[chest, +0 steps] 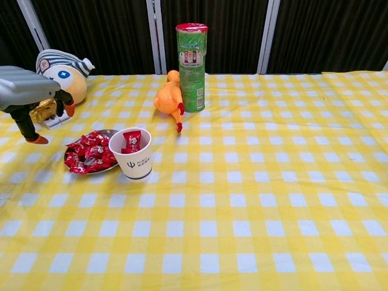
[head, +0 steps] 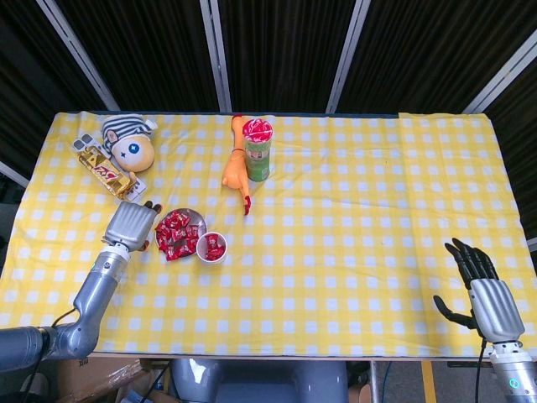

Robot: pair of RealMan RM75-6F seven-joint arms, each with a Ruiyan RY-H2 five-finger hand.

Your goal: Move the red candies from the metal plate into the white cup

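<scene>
Left hand (head: 130,224) beside metal plate (chest: 108,133) – fingers apart, empty; right hand (head: 489,294) likewise open and empty, but near the table's right edge – red candies (head: 176,234) heaped

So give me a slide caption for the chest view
Left hand hovers beside metal plate of red candies; white cup holds some.

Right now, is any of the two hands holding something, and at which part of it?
Nothing is held. The left hand hangs empty beside the metal plate of red candies. The right hand is empty too, fingers spread, near the table's edge.
</scene>
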